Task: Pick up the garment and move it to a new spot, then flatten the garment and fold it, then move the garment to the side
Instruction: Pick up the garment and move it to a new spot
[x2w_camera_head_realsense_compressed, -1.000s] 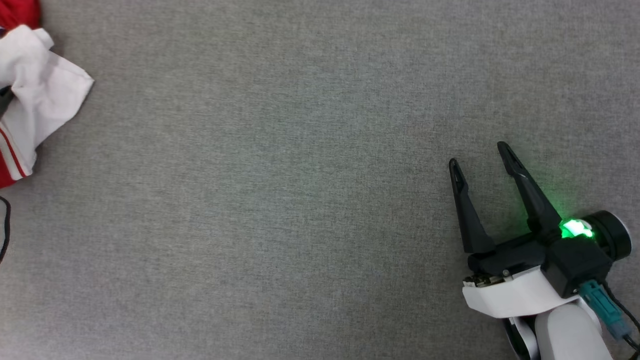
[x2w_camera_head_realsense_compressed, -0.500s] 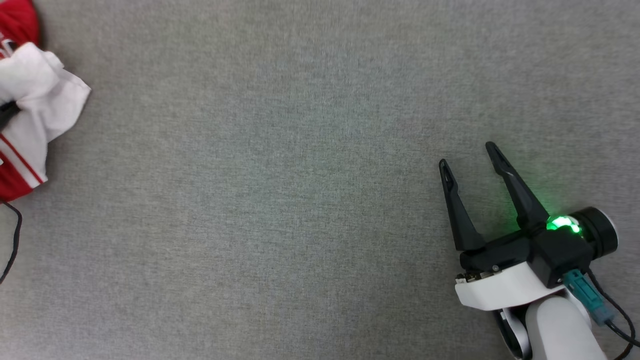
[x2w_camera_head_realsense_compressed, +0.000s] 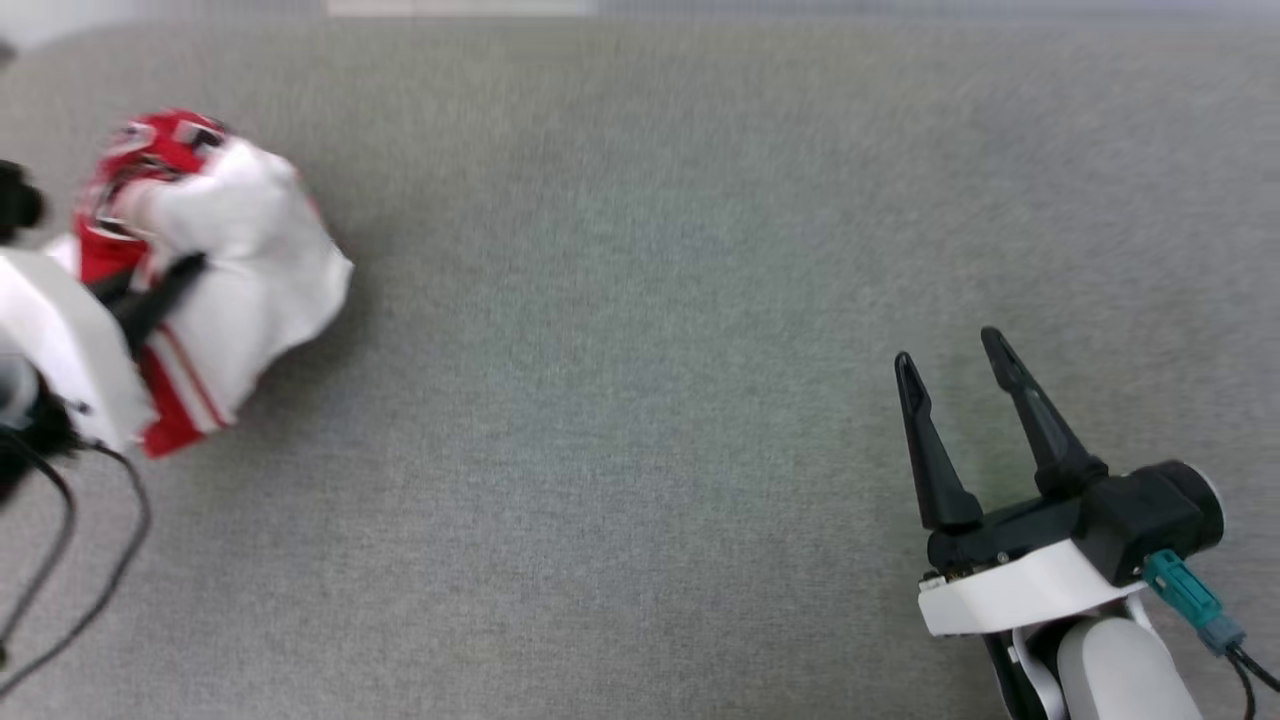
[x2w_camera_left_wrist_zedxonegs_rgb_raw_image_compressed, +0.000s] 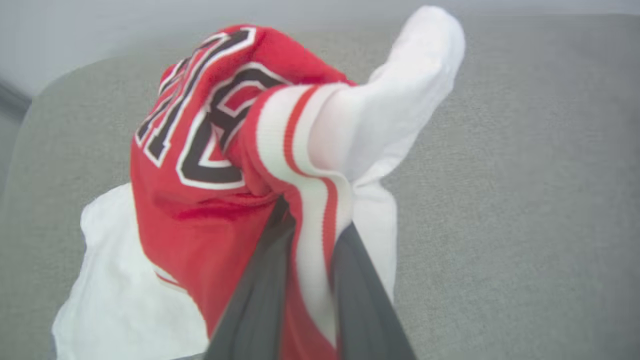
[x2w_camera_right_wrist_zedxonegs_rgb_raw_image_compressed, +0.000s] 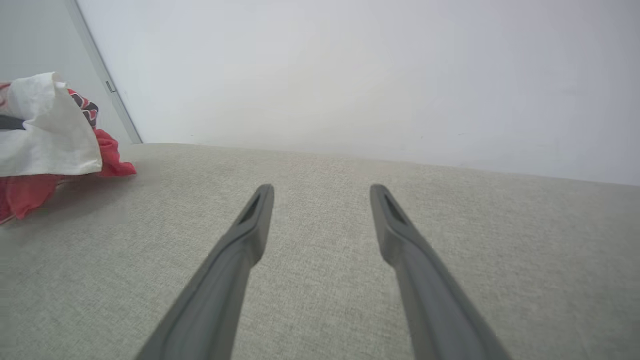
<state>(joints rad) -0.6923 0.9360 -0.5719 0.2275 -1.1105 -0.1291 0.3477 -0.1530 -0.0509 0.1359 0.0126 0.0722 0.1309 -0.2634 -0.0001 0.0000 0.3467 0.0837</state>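
1. The garment sits bunched in a heap at the far left of the grey tabletop, well apart from the right arm.
2. The left gripper comes in from the left edge of the head view. Its dark fingers run into the cloth, and that part of the view is blurred.
3. In the left wrist view the jaws of the left gripper pinch a fold of the garment at the red-and-white striped trim, with only the thickness of the cloth between them.
4. Beyond the pinch, a red panel with black, white-outlined block characters bulges up, and a white sleeve sticks out to the upper right.
5. More white cloth spreads low at the left of that view, lying on the tabletop.
6. The right gripper is at the lower right of the head view, fingers pointing up and slightly left. Its jaws are spread wide with nothing between them.
7. In the right wrist view the two fingers of the right gripper stand apart over bare tabletop, with a pale wall behind.
8. A teal connector hangs off the right wrist, and a black cable loops at the lower left.
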